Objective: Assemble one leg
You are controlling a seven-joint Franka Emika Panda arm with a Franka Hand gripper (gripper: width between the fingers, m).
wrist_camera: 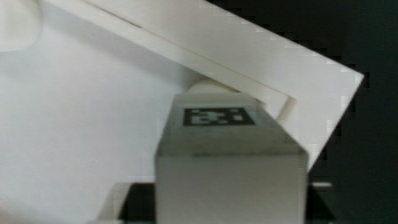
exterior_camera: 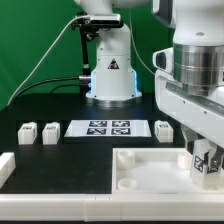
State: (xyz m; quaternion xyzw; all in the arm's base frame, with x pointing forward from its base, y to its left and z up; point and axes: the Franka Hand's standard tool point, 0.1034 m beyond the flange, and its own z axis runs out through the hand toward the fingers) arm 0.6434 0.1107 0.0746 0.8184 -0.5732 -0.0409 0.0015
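My gripper is shut on a leg, a small white peg with a black-and-white tag, held upright over the corner of the white tabletop at the exterior view's right. In the wrist view the leg stands between the jaws of the gripper, its tagged end toward the tabletop's raised rim. I cannot tell whether the leg touches the tabletop. Three more legs lie on the black table: two at the exterior view's left and one right of the marker board.
The marker board lies flat at the middle of the table. The robot's base stands behind it. A white L-shaped block sits at the exterior view's left edge.
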